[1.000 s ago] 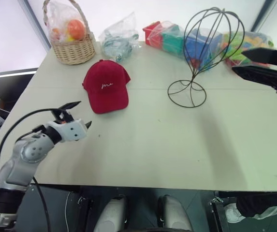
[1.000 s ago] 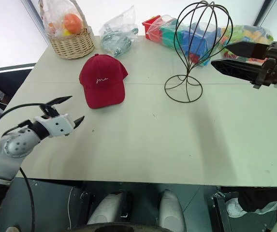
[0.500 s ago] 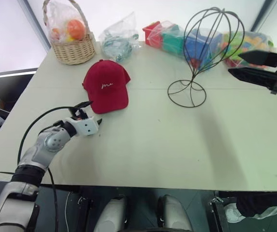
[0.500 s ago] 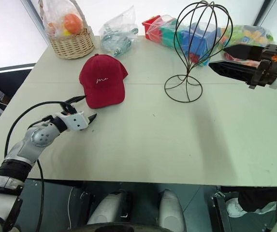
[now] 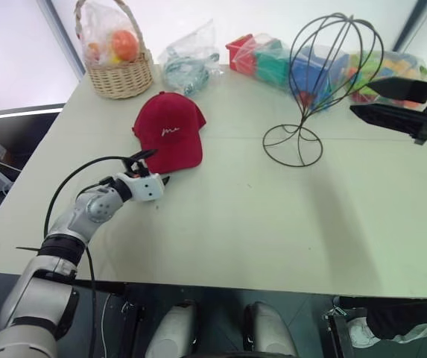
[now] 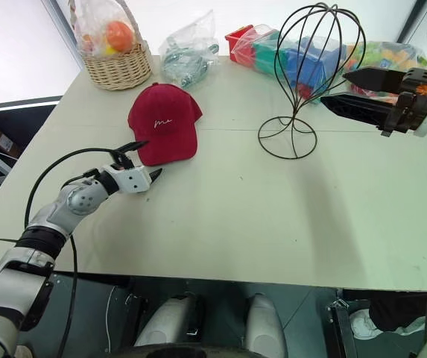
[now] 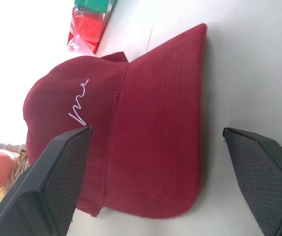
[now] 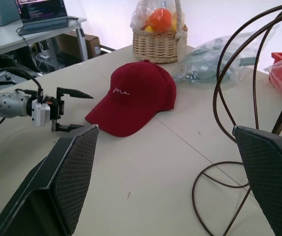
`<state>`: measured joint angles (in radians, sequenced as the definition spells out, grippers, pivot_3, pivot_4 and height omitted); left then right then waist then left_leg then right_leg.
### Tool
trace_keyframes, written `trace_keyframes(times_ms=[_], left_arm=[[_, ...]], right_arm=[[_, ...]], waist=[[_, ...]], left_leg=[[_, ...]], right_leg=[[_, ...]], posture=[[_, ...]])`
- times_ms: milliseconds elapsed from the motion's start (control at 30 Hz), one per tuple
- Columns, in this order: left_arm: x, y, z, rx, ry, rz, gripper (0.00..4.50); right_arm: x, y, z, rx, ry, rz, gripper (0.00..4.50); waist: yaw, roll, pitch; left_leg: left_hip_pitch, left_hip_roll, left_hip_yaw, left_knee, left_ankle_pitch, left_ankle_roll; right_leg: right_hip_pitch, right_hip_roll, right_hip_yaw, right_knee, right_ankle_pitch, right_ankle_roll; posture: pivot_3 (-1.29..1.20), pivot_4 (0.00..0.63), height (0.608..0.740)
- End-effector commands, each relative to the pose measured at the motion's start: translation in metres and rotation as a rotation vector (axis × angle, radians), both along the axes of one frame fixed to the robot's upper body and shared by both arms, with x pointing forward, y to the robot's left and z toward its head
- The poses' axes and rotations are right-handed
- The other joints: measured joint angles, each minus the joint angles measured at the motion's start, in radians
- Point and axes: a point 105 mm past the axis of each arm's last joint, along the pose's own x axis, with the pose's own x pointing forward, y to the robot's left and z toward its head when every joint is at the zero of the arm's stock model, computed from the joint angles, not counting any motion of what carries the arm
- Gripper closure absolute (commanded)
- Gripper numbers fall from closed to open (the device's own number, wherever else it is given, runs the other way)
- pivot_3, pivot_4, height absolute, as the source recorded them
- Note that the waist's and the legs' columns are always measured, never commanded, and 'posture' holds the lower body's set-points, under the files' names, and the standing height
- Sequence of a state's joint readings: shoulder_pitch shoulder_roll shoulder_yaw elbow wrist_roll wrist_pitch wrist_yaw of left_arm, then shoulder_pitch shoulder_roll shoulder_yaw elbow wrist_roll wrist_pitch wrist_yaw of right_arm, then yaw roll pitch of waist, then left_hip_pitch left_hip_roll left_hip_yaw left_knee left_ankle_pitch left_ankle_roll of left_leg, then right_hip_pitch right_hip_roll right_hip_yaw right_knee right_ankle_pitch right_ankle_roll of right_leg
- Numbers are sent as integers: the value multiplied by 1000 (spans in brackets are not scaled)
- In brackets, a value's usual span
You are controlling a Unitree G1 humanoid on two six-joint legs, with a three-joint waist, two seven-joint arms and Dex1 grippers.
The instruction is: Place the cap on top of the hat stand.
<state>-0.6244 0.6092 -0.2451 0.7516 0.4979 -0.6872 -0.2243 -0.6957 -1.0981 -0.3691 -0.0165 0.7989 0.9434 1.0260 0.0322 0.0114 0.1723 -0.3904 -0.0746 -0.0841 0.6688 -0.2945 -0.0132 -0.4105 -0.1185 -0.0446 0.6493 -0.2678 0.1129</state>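
Cap (image 5: 168, 131): matt dark red cloth, fine-napped, white stitched script. Hat stand (image 5: 325, 78): thin dark wire, smooth, slight sheen. Tabletop (image 5: 288, 224): smooth, matt, pale. Basket (image 5: 120, 74): rough woven wicker. Bags (image 5: 191, 63): glossy clear plastic, crinkled. Left claw (image 7: 155, 196): fingers (image 7: 64, 182) faced with black, finely textured matt pads.
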Motion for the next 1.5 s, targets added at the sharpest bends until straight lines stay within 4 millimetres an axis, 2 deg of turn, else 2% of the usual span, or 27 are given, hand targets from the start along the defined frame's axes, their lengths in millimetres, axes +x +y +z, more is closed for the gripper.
trace_keyframes(times_ms=[33, 100, 133, 233, 467, 667, 767, 867, 933, 1033, 1267, 1400, 1500], left_arm=[[-1, -10, -8, 12, 13, -27, 1342], [0, -11, -8, 11, 11, -30, 2254], [0, -12, -8, 10, 11, -31, 2924], [0, -13, -8, 6, 10, -32, 4399], [2, -12, -5, -9, -12, -15, 4463], [5, -10, 10, -33, -90, 9, 4463], [5, -8, 32, -59, -198, 11, 4463], [-3, -4, 68, -119, -344, 18, 4463], [-10, -2, 84, -135, -410, 19, 4463], [-21, 2, 105, -144, -500, 30, 4463], [-34, 4, 152, -144, -689, 62, 4463], [-37, -7, 173, -158, -743, 37, 4463], [-38, -31, 200, -185, -799, -37, 4463]], right_arm=[[-6, 4, 14, -9, -76, 15, 0], [-6, 4, 15, -9, -79, 14, 0], [-7, 4, 16, -9, -81, 14, 0], [-7, 3, 17, -8, -84, 12, 0], [-7, 3, 17, -4, -86, 5, 0], [-6, 2, 16, 1, -88, -2, 0], [-5, 2, 16, 3, -89, -5, 0], [-4, 2, 16, 5, -91, -7, 0], [-4, 2, 15, 7, -91, -10, 0], [-3, 0, 14, 11, -88, -16, 0], [1, -2, 12, 21, -85, -25, 0], [3, -5, 12, 25, -86, -31, 0], [5, -25, 18, 11, -110, -96, 0]], waist=[[6, 0, 0], [9, 0, 0], [10, 0, 0], [10, 0, 0], [9, 0, 0], [7, 0, 0], [6, 0, 0], [6, 0, 0], [6, -1, 0], [5, -1, 0], [7, -1, 0], [7, -1, 0], [9, -1, 0]], left_leg=[[0, 0, 0, 0, 0, 0], [0, 0, 0, 0, 0, 0], [0, 0, 0, 0, 0, 0], [0, 0, 0, 0, 0, 0], [0, -1, 0, 0, 0, 0], [0, -1, 0, 0, 0, 0], [0, 0, 0, 0, 0, 0], [0, 0, 1, 0, 0, 0], [-1, 0, 1, 0, 0, 0], [-1, 0, 2, 0, 0, 0], [-1, 0, 2, 0, 0, 0], [-1, 0, 3, 0, 0, 0], [-1, 0, 3, 0, 0, 0]], right_leg=[[0, 0, 0, 0, 0, 0], [0, 0, 1, 0, 0, 0], [0, 0, 1, 0, 0, 0], [0, 0, 1, 0, 0, 0], [0, 0, 1, 0, 0, 1], [0, 0, 1, 0, 0, 1], [-1, 0, 1, 0, 0, 1], [-1, 0, 2, 0, 0, 1], [-3, 0, 3, 0, 0, 1], [-3, 0, 4, 0, 0, 1], [-3, 0, 5, 0, 0, 1], [-3, 0, 5, 0, 0, 1], [-3, 0, 4, 0, 0, 1]], posture=[[0, 150, 740], [0, 150, 740], [0, 150, 740], [0, 150, 740], [0, 150, 740], [0, 150, 740], [0, 150, 740], [0, 150, 740], [0, 150, 740], [0, 150, 740], [0, 150, 740], [0, 150, 740], [0, 150, 740]])
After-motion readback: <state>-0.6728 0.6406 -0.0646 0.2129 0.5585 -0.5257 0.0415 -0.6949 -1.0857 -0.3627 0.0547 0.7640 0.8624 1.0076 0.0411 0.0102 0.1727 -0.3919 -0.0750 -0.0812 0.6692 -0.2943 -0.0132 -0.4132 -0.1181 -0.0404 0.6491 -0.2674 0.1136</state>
